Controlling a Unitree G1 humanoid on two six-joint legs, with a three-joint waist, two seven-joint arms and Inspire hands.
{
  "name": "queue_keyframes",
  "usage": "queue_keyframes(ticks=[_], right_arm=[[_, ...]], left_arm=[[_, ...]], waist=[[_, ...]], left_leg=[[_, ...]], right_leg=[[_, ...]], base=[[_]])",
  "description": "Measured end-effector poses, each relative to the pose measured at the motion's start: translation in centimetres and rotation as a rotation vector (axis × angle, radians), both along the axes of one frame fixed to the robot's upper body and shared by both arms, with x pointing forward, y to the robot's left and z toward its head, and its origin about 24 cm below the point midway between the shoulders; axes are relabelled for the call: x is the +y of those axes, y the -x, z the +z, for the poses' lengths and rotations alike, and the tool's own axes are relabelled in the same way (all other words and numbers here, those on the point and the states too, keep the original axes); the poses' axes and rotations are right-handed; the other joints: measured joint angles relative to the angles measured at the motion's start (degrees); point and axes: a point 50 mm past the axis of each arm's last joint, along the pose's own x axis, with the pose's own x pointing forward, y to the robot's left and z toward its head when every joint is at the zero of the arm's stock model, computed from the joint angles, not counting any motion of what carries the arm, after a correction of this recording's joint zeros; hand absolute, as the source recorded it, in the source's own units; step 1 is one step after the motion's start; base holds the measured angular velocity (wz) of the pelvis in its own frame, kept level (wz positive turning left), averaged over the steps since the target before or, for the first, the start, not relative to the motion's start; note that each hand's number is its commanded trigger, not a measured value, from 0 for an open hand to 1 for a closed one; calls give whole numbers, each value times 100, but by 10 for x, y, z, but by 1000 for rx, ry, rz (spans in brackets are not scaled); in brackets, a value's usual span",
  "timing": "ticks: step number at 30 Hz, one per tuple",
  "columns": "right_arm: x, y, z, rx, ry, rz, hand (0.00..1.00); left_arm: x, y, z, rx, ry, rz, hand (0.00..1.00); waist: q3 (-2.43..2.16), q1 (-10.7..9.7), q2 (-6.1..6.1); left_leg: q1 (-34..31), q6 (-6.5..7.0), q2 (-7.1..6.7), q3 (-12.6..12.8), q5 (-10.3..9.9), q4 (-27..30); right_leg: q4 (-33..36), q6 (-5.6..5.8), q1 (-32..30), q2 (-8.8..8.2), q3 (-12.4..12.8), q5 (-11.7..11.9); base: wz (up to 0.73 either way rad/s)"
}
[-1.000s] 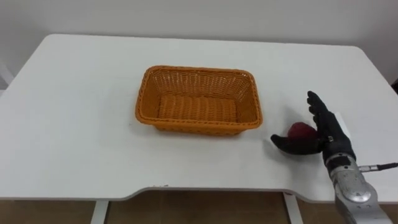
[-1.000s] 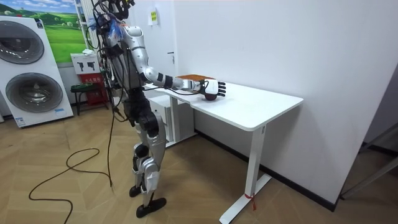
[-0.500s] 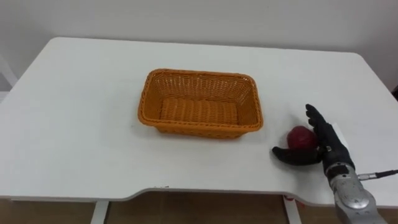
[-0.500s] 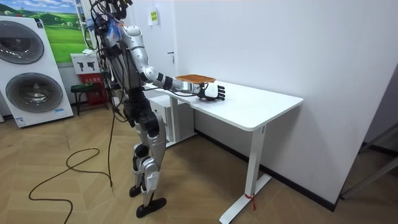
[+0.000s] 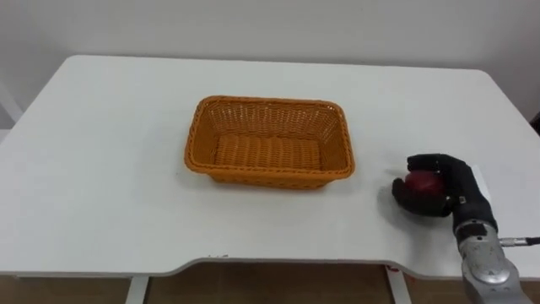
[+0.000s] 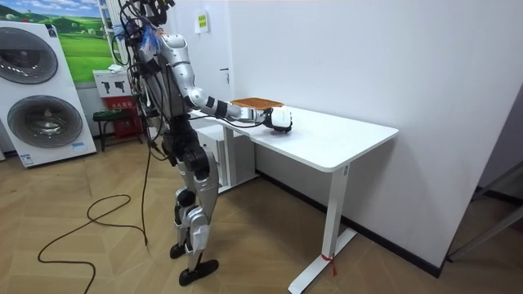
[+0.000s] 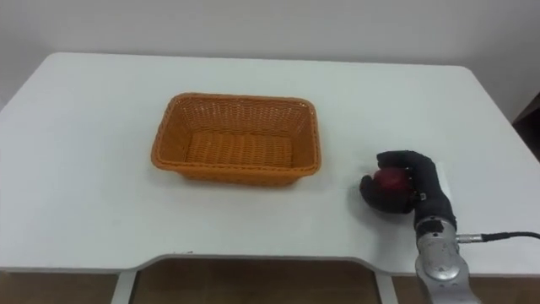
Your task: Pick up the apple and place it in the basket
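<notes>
My right hand point(image 5: 439, 196) is low over the table point(image 5: 101, 169) near its front right corner. Its fingers point(image 5: 429, 160) are curled over the top of the apple point(image 5: 422, 183), and the thumb is wrapped round the apple's lower left side. The dark red apple sits inside that curl, with only a patch of it showing between fingers and thumb. I cannot tell whether it rests on the tabletop or is lifted just clear of it. The orange wicker basket point(image 5: 268, 102) stands to the left of the fingers and a little beyond them, well apart, with bare white table between. In the room view the robot stands upright at the table's end on the room view's left. Its right arm reaches forward over the tabletop, and the closed hand is just to the room view's right of the basket.
</notes>
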Motion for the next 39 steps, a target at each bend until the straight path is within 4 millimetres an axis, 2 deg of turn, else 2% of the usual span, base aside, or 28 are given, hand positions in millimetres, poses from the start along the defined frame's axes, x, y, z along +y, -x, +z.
queue_keyframes(ticks=[23, 25, 28, 31, 39], right_arm=[[0, -2, 4, -26, -9, -31, 100], [3, -7, 12, -64, -11, -16, 100], [10, -15, 31, -154, -8, 12, 100], [15, -22, 51, -247, -2, 32, 100], [29, -35, 84, -386, -7, 94, 100]], left_arm=[[0, -5, 0, -17, 7, -3, 0], [-1, -8, 0, -26, 13, -7, 0], [-1, -9, 0, -28, 11, -4, 0], [-2, -8, 0, -22, 13, -8, 0], [-3, -8, -1, -9, 21, -17, 0]], waist=[[8, 37, 14], [32, 36, 48], [37, 39, 100], [46, 35, 82], [61, 66, 25]], left_leg=[[9, 0, 0, -6, 0, 8], [24, 1, 2, 41, 1, 4], [29, 0, 8, 82, 3, -16], [37, 2, 3, 80, 4, -15], [64, 2, 9, 107, 4, -30]], right_leg=[[7, 0, -8, -1, 17, 0], [14, 0, -19, 1, 52, 0], [20, 0, -52, 11, 125, 0], [20, 0, -58, 9, 124, 0], [21, 0, -87, 11, 152, 0]], base=[[0], [-7], [-12], [-1], [-1]])
